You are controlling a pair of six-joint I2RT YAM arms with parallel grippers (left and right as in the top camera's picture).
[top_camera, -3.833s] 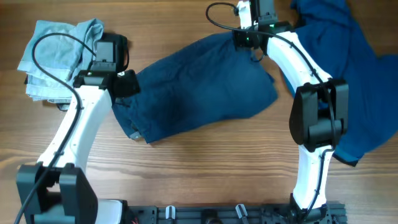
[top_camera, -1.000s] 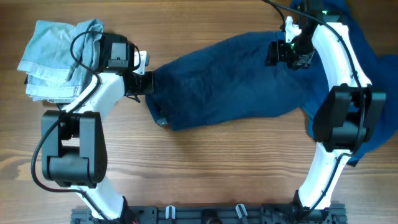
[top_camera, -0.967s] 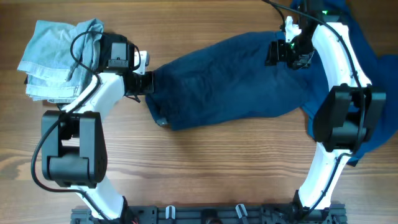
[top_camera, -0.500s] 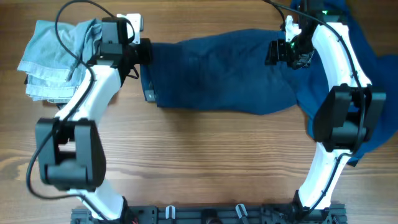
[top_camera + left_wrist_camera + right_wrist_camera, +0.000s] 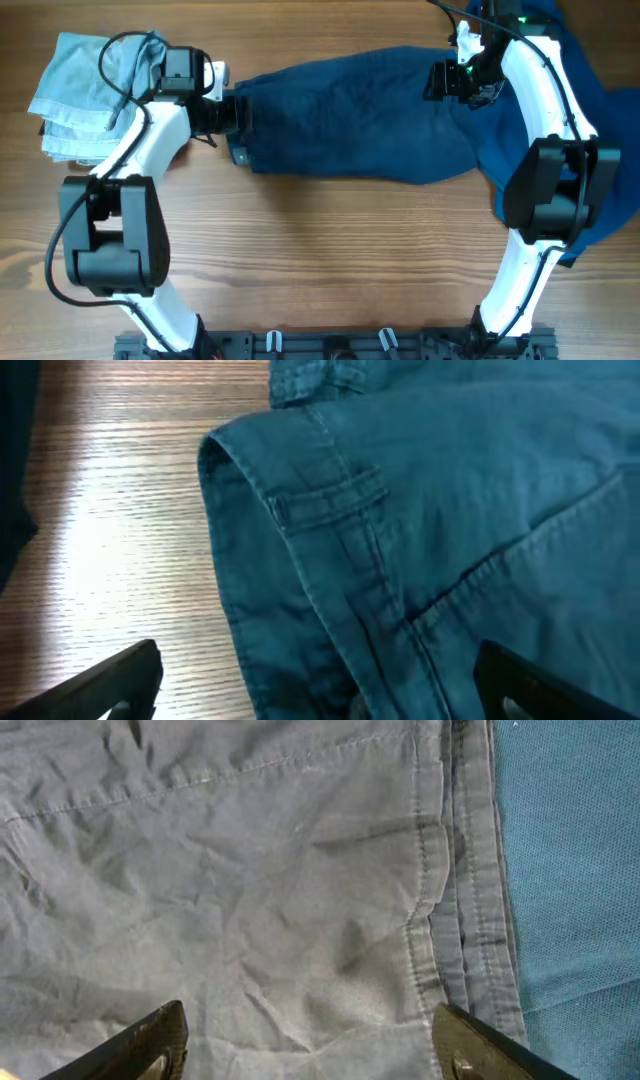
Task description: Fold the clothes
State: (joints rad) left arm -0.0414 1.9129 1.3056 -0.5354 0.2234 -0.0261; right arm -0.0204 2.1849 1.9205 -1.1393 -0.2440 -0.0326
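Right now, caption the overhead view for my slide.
Navy trousers spread across the table, left gripper at the waistband, right gripper at the other end; pale denim far left.

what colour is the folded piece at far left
The folded piece is pale blue; the overhead view shows it best.

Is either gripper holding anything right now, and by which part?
Nothing is held. Both the left gripper and the right gripper have jaws open over the navy trousers, the left at the waistband.

Trousers (image 5: 350, 120) centre; denim piece (image 5: 78, 95) left; second garment (image 5: 617, 120) right.
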